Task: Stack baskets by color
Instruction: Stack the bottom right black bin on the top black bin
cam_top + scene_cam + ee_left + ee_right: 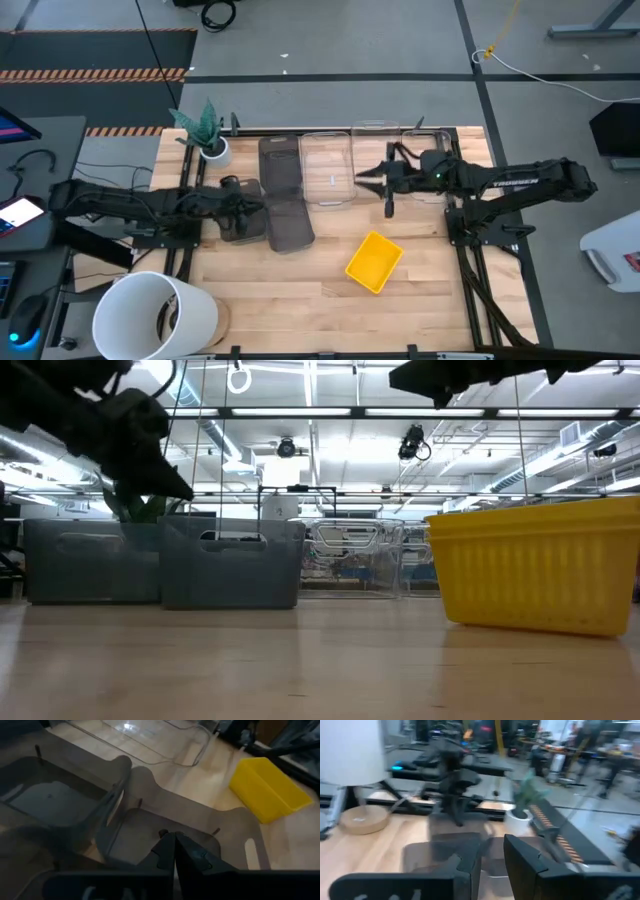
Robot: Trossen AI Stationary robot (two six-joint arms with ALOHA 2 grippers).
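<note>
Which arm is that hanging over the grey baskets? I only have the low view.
Observer: The left arm. The left gripper is over the dark grey baskets with its fingers shut.
Operator: How many yellow baskets are out on the table?
Observer: The high view shows just one yellow basket, lying on bare wood apart from the others.
Operator: And the right gripper?
Observer: The right gripper is over the clear baskets, with its fingers apart.
</note>
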